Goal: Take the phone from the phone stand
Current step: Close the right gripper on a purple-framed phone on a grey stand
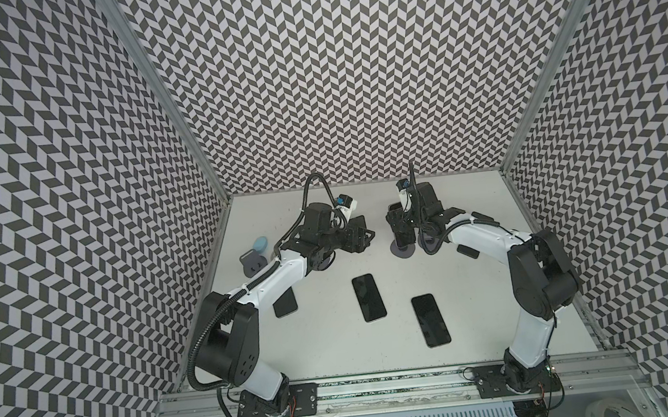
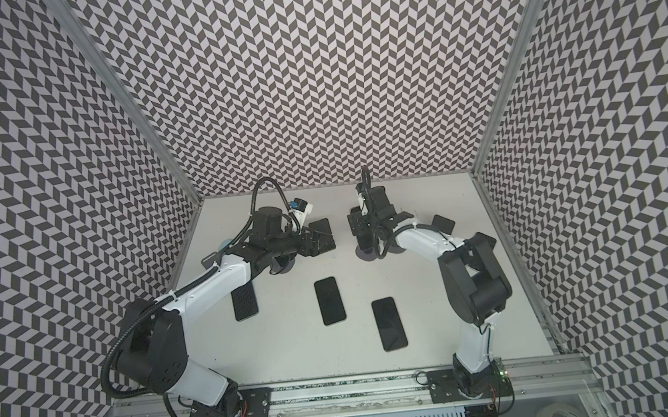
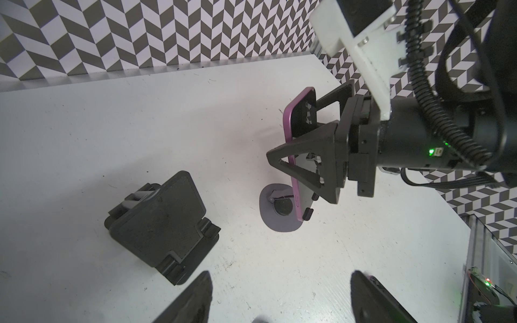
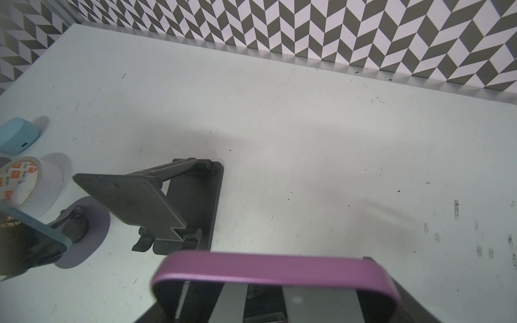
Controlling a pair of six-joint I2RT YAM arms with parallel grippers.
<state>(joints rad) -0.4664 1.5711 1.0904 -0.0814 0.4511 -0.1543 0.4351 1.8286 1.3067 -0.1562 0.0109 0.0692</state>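
Nearest me, three dark phones lie flat on the table (image 1: 502, 327): the right phone (image 1: 431, 320), the centre phone (image 1: 369, 298), and the left phone (image 1: 285, 304), half under my left arm.

Further out, my left gripper (image 3: 279, 302) is wide open with nothing in it, just beside the empty black folding stand (image 3: 162, 226).

Right of that, the purple-edged phone (image 4: 268, 271) stands tilted on the phone stand (image 3: 268, 221), which has a round grey base. The phone's bottom edge sits in the stand's hooks.

My right gripper (image 3: 292, 128) is over it from above, with one of its fingers (image 3: 305, 165) on each side of the phone. I can't tell whether the pads are pressing or a gap remains, so the grip is unconfirmed.

Farther out by the left wall are a tape roll (image 4: 22, 181) and, beyond it, a light-blue object (image 4: 16, 137).
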